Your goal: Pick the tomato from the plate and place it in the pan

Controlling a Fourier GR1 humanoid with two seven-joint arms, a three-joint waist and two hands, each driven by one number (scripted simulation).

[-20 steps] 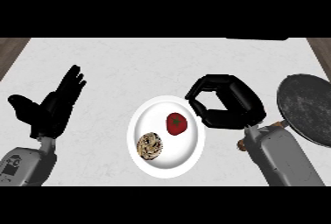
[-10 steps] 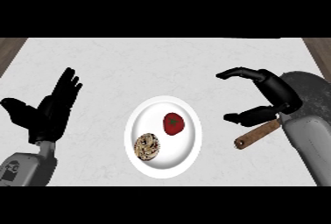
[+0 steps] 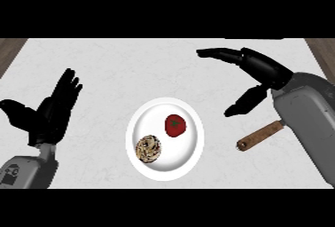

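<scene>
Right hand first: fingers are stretched out and slightly fanned, pointing toward the upper left, with the thumb hanging down apart from them, so there's a wide gap and nothing in it. It sits up over the counter to the right of the plate, not touching anything. Its grey forearm runs down the right side and covers part of the pan itself, so all I can see of the pan is some of its dark body beyond the arm at the upper right and one brown handle sticking out from under the arm, angled down to the left.

Left hand is at the left edge, fingers straight up and spread, thumb out to the side, just resting there holding nothing.

Between the two hands there's one white plate with two things in it. The tomato is in the right half, a single red one, a bit taller than wide, so its long axis runs roughly up-down in the view, with a dark green stem patch facing up at the camera. Just below-left of it is one brownish speckled round item; can't tell what food it is. The two are close, but whether they touch is hard to say.
</scene>
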